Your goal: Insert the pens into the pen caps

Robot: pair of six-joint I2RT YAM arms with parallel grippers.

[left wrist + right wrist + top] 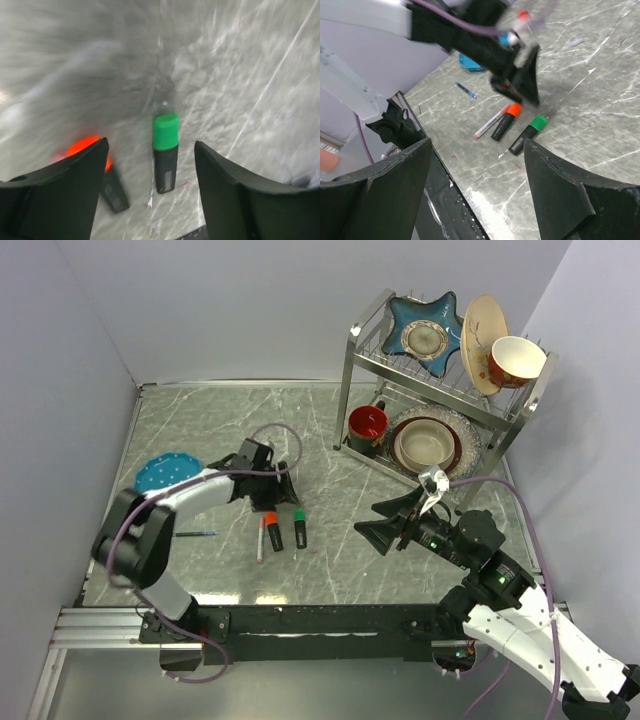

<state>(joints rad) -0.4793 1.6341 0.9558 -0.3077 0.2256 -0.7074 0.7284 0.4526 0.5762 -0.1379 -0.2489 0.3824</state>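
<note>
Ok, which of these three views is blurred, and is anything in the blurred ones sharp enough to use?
Top external: sharp except for the left arm, and evenly lit. Left wrist: table smeared across the upper left, orange marker a soft glow, green marker readable. Right wrist: only the left gripper at the top is blurred; both markers beneath it are crisp.

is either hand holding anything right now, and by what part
Nothing is held. The left hand hangs open over the green marker on the table; the right hand is open and empty.
</note>
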